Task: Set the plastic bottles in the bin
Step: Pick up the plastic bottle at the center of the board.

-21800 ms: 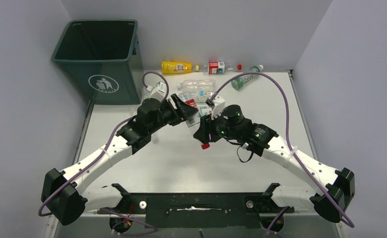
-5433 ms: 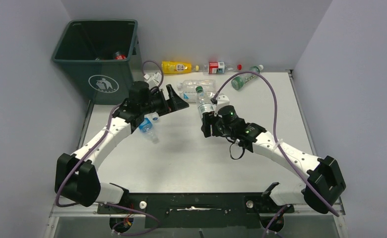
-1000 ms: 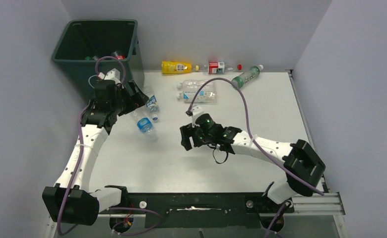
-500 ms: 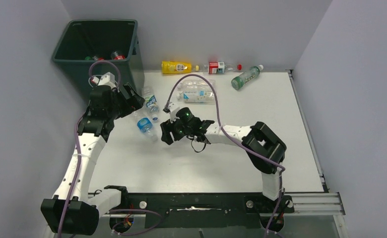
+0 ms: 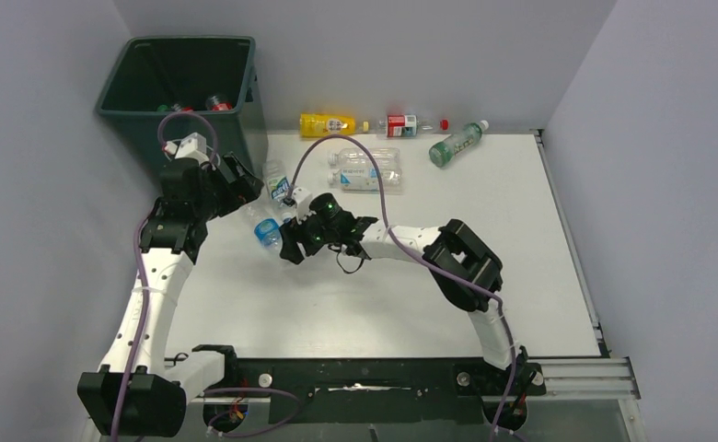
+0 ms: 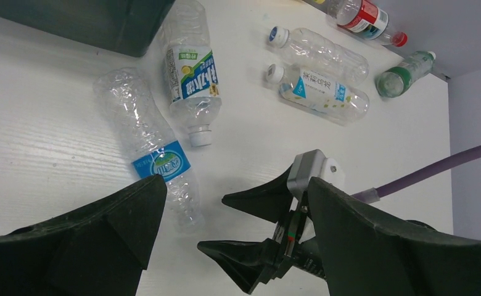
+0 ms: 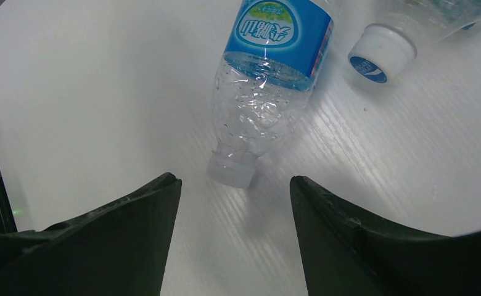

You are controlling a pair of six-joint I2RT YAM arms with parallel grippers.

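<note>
A clear plastic bottle with a blue label [image 5: 265, 228] [image 6: 155, 157] [image 7: 269, 80] lies on the table, its cap end [image 7: 230, 169] towards my right gripper [image 5: 289, 247] [image 7: 235, 180]. That gripper is open, and the cap sits just ahead of the gap between its fingertips. It holds nothing. My left gripper [image 5: 248, 184] [image 6: 237, 182] hovers open and empty above the table beside the bin [image 5: 180, 83]. A second bottle with a blue-and-white label [image 5: 280, 184] [image 6: 192, 80] lies next to the bin's corner. Two bottles [image 5: 217, 101] show inside the bin.
Two clear bottles [image 5: 364, 170] [image 6: 318, 74] lie side by side at mid-table. Along the back wall lie a yellow bottle [image 5: 328, 123], a red-labelled one [image 5: 401, 124] and a green one [image 5: 455, 145]. The right arm's purple cable [image 5: 337, 152] arches over the clear pair.
My right arm has swung left across the table to the blue-labelled bottle, and its jaws have opened wider. The left gripper has moved left to its place beside the bin.
</note>
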